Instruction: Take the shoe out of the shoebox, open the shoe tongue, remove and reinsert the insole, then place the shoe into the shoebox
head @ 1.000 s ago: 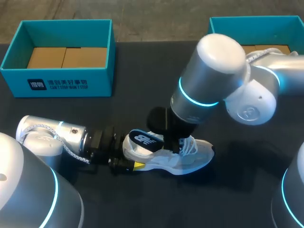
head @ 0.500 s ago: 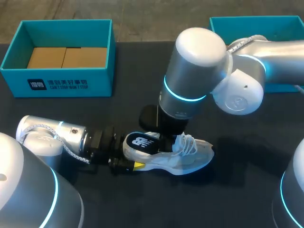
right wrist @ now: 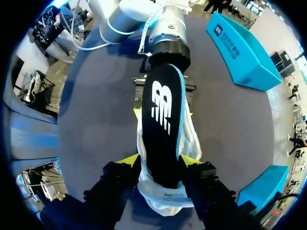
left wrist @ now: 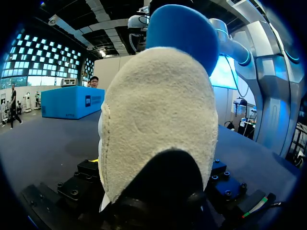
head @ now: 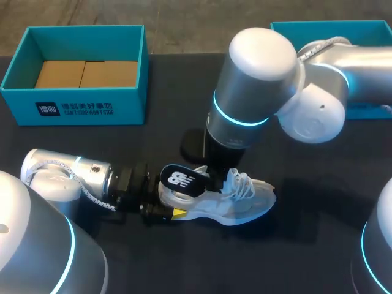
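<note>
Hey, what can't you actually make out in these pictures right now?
Head view: the right arm covers the right gripper and part of the right shoebox.
Left wrist view: the heel of the shoe fills it, hiding the left gripper's yellow tips.
Every view: how much of the insole sits inside the shoe, blocked by arm or insole itself.

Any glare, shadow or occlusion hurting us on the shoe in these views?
Head view: even light, mild sheen on the right arm, which hides its own gripper; faint shadow on the table beside the shoe. Left wrist view: the shoe's heel fills it, covering the left gripper fingers. Right wrist view: no glare; insole and right gripper show plainly.
</note>
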Robot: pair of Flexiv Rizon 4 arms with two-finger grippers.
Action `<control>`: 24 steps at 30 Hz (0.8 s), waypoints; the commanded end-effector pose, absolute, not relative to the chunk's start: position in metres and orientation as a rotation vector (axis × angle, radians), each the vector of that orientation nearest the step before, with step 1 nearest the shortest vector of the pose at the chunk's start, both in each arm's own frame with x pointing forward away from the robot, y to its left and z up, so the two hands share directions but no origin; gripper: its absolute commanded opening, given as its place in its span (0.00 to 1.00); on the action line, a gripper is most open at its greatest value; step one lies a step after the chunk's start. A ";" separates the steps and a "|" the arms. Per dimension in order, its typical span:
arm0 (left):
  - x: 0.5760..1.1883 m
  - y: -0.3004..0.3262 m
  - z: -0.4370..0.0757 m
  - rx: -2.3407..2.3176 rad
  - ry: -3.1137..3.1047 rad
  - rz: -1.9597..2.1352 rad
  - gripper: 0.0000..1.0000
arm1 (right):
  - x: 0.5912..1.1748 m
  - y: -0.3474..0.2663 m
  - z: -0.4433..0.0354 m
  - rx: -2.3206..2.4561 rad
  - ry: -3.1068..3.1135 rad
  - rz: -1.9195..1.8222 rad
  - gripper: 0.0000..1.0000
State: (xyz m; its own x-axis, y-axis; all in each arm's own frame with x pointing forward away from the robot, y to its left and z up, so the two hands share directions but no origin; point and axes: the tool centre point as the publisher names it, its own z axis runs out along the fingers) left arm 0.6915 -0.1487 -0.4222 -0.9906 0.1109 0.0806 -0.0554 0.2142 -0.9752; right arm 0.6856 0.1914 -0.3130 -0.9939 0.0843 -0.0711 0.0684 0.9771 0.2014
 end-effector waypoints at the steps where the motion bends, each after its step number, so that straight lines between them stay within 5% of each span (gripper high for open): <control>1: 0.692 -0.149 -0.423 -0.052 -2.343 1.888 0.00 | 0.689 0.188 -0.308 0.102 3.053 0.332 0.49; 18: 0.692 -0.149 -0.423 -0.052 -2.343 1.888 0.00 | 0.708 0.213 -0.294 -0.019 3.241 0.403 0.48; 24: 0.692 -0.149 -0.423 -0.052 -2.343 1.888 0.00 | 0.701 0.228 -0.291 -0.067 3.268 0.404 0.41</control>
State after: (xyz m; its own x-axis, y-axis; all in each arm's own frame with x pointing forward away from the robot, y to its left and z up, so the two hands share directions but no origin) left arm 0.6916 -0.1487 -0.4222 -0.9906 0.1108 0.0806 -0.0554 0.2142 -0.9752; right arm 0.7002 0.2177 -0.2902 -0.9884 -0.0596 0.1399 -0.0198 0.9627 0.2700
